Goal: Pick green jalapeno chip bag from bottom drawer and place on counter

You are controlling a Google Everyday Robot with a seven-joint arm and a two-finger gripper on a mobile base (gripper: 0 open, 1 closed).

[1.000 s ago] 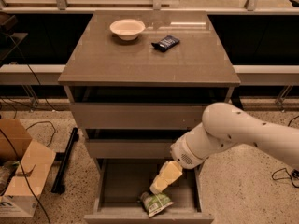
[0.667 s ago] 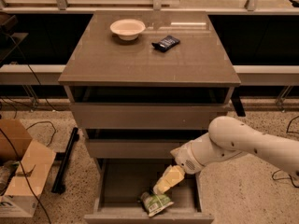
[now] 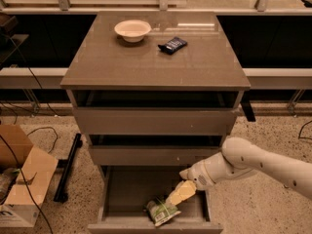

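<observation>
The gripper (image 3: pixel 173 199) at the green jalapeno chip bag (image 3: pixel 161 211) in the bottom drawer (image 3: pixel 126 194)
The crinkly, puffy green-and-white bag lay near the front of the open drawer, and the pale yellowish gripper reached its upper right edge; clenched or released, I could not tell. The glossy grey-brown bench (image 3: pixel 146 62) carried a round white bowl (image 3: pixel 132 30) and a dark packet (image 3: pixel 172 44). Since a second ago the white arm (image 3: pixel 253 162) had sunk lower; the bag had not moved.
</observation>
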